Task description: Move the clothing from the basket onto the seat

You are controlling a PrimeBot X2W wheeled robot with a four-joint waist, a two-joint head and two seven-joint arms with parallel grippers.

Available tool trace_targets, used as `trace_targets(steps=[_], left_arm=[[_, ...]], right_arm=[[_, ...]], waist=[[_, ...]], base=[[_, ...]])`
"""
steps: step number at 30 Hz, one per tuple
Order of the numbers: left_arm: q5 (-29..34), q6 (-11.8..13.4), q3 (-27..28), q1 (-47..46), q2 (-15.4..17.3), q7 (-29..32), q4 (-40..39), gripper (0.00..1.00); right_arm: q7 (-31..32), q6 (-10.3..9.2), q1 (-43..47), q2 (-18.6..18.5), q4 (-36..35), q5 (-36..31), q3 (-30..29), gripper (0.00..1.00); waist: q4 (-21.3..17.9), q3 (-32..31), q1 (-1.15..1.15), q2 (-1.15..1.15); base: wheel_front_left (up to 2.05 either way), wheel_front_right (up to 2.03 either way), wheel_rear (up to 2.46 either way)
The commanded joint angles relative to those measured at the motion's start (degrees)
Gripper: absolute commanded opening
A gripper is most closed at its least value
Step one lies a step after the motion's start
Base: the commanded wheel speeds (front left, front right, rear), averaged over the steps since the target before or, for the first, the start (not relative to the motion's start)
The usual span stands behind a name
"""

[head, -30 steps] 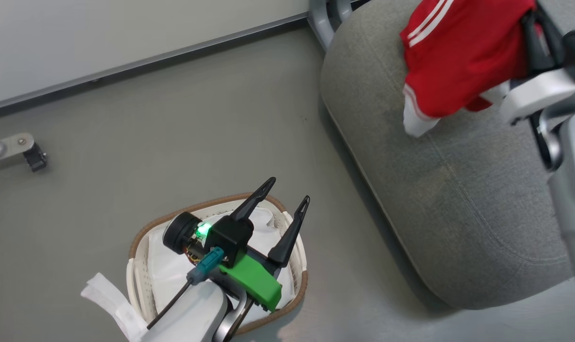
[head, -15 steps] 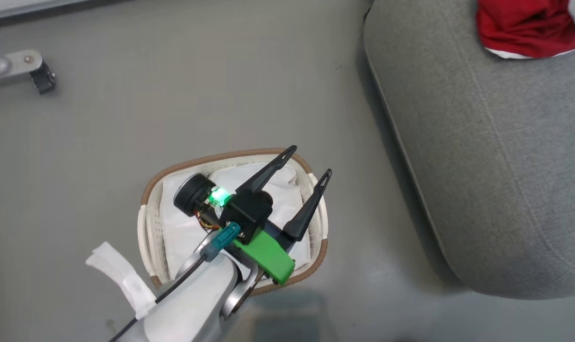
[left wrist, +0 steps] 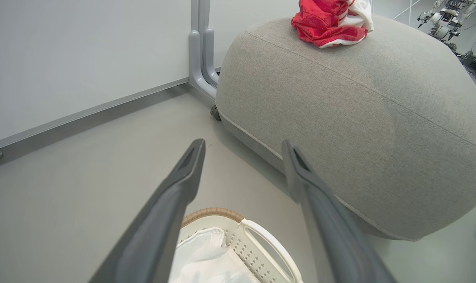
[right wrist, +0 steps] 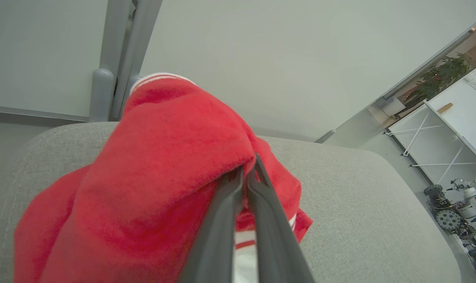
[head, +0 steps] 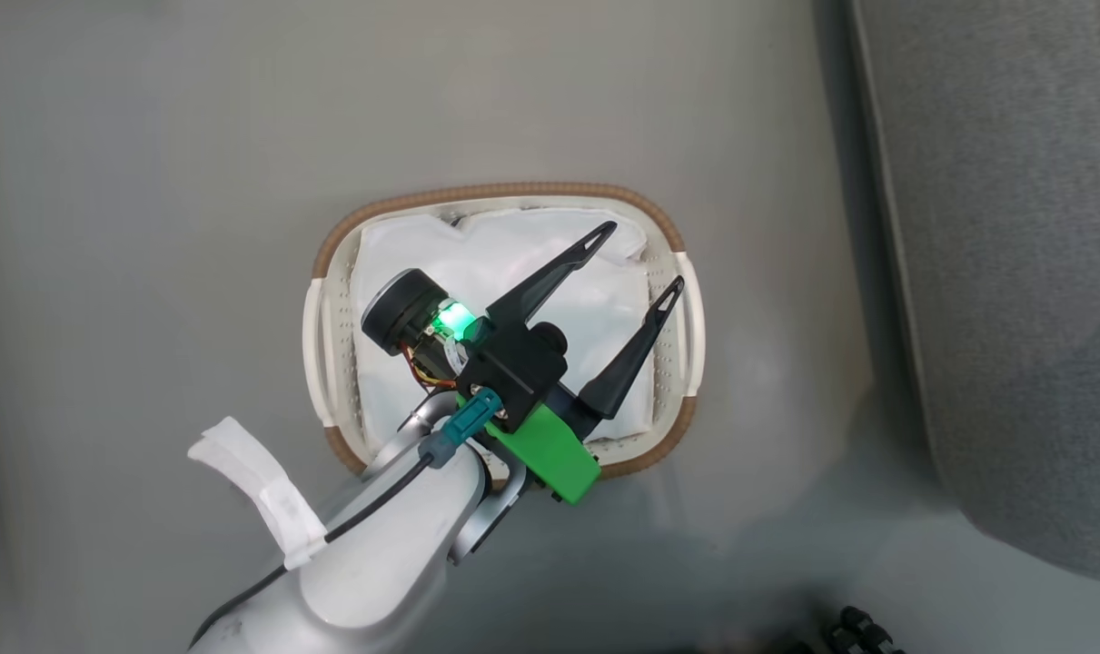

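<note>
The white perforated basket [head: 327,336] with a brown rim stands on the floor in the middle of the head view, holding a plain white sheet [head: 513,263]. My left gripper [head: 640,258] hovers open over the basket's right half, nothing between its fingers. The left wrist view shows the same gripper [left wrist: 243,145] open above the basket [left wrist: 238,232], and red clothing [left wrist: 328,21] bunched on top of the grey seat [left wrist: 359,118]. In the right wrist view my right gripper [right wrist: 247,171] is shut on red clothing [right wrist: 163,157] with white stripe trim, just above the seat [right wrist: 359,188].
The seat's edge [head: 1013,272] runs down the right side of the head view, a short way from the basket. A grey post [left wrist: 200,51] and a pale wall panel stand behind the seat. Dark wheels [head: 854,631] show at the bottom right.
The head camera has swung down, so the basket now sits mid-picture and the seat is at the right edge. The left gripper stays open over the basket.
</note>
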Motion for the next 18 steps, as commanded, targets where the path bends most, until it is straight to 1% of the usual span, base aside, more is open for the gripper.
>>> trace_targets(steps=[1, 4, 9, 10, 11, 12, 13, 18], left_arm=[[0.0, -0.3, -0.1, -1.2, 0.0, -0.4, 0.4, 1.0], [-0.1, -0.3, 0.0, -1.5, 0.1, -0.5, 0.9, 1.0], [-0.2, -0.1, 0.0, -1.6, 0.4, -0.7, 1.4, 1.0], [-0.2, -0.1, -0.1, -1.7, 0.5, -0.7, 1.6, 1.0], [-0.3, -0.1, -0.1, -1.7, 0.7, -0.7, 1.7, 1.0], [-0.3, -0.1, -0.1, -1.7, 0.7, -0.7, 1.9, 1.0], [-0.4, 0.0, -0.2, -1.7, 0.7, -0.8, 2.0, 1.0], [-1.2, 0.2, 0.1, -1.3, 1.0, -0.8, 2.3, 1.0]], right_arm=[[-0.6, -0.08, 1.2, 0.6, 0.5, -0.7, -0.7, 0.0], [-1.7, -0.08, 2.6, 2.0, 1.9, -1.9, -1.6, 0.0], [-3.5, -0.08, 3.9, 3.4, 3.6, -3.3, -3.1, 0.0], [-3.8, -0.08, 4.0, 3.6, 3.7, -3.6, -3.9, 0.1], [-4.1, -0.08, 4.2, 4.0, 3.9, -3.9, -4.3, 0.31], [-4.5, -0.08, 4.4, 4.4, 4.1, -4.5, -4.6, 0.82], [-4.9, -0.08, 4.6, 4.6, 4.3, -4.9, -4.7, 1.0], [-7.1, -0.08, 4.9, 6.0, 5.4, -6.7, -4.1, 1.0]], waist=[[2.8, 3.2, -0.01, 0.0], [2.6, 3.2, -0.01, 0.0], [1.6, 2.6, -0.01, 0.0], [1.3, 2.5, -0.01, 0.0], [1.0, 2.3, -0.01, 0.0], [0.8, 2.2, -0.01, 0.0], [0.5, 2.0, -0.01, 0.0], [-1.2, 0.6, -0.01, 0.0]], base=[[0.0, 0.0, 0.0], [0.0, 0.0, 0.0], [0.0, 0.0, 0.0], [0.0, 0.0, 0.0], [0.0, 0.0, 0.0], [0.0, 0.0, 0.0], [0.0, 0.0, 0.0], [0.0, 0.0, 0.0]])
